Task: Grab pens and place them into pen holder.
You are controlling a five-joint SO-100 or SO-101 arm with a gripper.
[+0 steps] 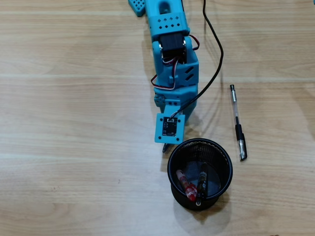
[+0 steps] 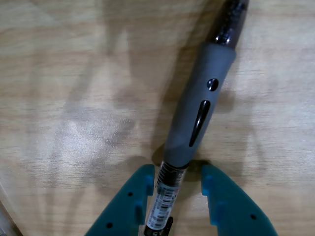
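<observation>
- Overhead view: the teal 3D-printed robot arm (image 1: pixel 170 54) enters from the 12 o'clock edge and extends toward the frame centre over the light wood-grain tabletop (image 1: pixel 74 123).
- A small square teal-framed circuit board (image 1: pixel 169 128) sits at the arm's lower end, just beside the holder rim at its 11 o'clock side.
- A black cable (image 1: pixel 216 54) runs from the 12 o'clock edge down to the arm's wrist.
- The round black wire-mesh pen holder (image 1: pixel 224 184) stands at 6 o'clock from the arm. Inside it lean a pen with a red cap (image 1: pixel 185 184) and a dark pen with an orange mark (image 1: pixel 201 183).
- A slim black-and-clear ballpoint pen (image 1: pixel 237 121) lies flat on the tabletop at 3 o'clock from the arm, apart from the holder, its length running roughly 12 to 6 o'clock.
- Wrist view: the teal two-finger gripper (image 2: pixel 178 182) enters from the 6 o'clock edge, fingers parted.
- A pen with a grey rubber grip sleeve and barcode-labelled clear barrel (image 2: pixel 202 113) lies between the fingers and runs toward 1 o'clock.
- The left-hand finger (image 2: pixel 135 196) looks to touch the barrel; a gap shows on the other side. The gripper is not clamped on the pen.
</observation>
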